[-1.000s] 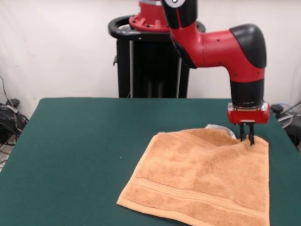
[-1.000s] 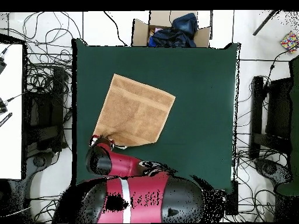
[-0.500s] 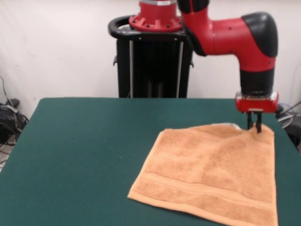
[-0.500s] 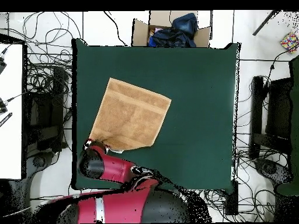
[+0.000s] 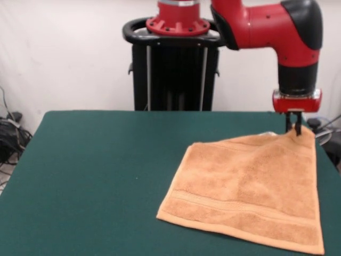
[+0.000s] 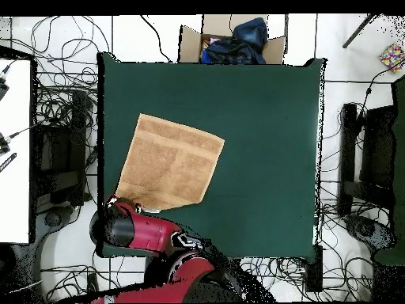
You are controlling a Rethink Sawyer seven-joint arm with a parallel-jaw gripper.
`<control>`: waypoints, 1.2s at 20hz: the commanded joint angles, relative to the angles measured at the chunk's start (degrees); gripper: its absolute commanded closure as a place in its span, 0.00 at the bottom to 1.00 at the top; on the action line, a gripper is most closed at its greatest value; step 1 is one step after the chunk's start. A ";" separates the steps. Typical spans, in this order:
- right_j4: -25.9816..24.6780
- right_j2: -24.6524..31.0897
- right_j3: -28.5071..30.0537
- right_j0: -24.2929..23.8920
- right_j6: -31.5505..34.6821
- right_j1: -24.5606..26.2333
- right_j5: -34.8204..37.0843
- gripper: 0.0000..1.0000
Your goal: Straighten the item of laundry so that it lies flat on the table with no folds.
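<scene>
The orange-tan towel (image 5: pixel 250 192) lies spread on the dark green table (image 5: pixel 96 176) toward the right side in the front view, its far right corner lifted slightly. My gripper (image 5: pixel 293 130) is shut on that corner, pinching it just above the table near the right edge. In the overhead view the towel (image 6: pixel 168 162) sits at the table's (image 6: pixel 261 134) left part, with its lower left corner under the red arm's wrist (image 6: pixel 119 222). A woven border band runs along the towel's near edge.
A cardboard box (image 6: pixel 229 39) holding dark clothes stands beyond the table's top edge in the overhead view. Cables (image 6: pixel 55 103) cover the floor on both sides. The black pedestal (image 5: pixel 173 69) stands behind the table.
My gripper has pulled the held corner farther right and toward the back in the front view, dragging the whole towel with it. The towel looks flatter than before.
</scene>
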 commanded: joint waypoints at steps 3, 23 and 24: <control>2.82 -4.67 -2.00 0.76 10.48 0.52 7.18 1.00; 3.03 -0.63 -7.57 -0.05 12.94 8.49 0.73 1.00; 3.44 -1.26 -7.80 0.57 12.91 8.56 0.82 1.00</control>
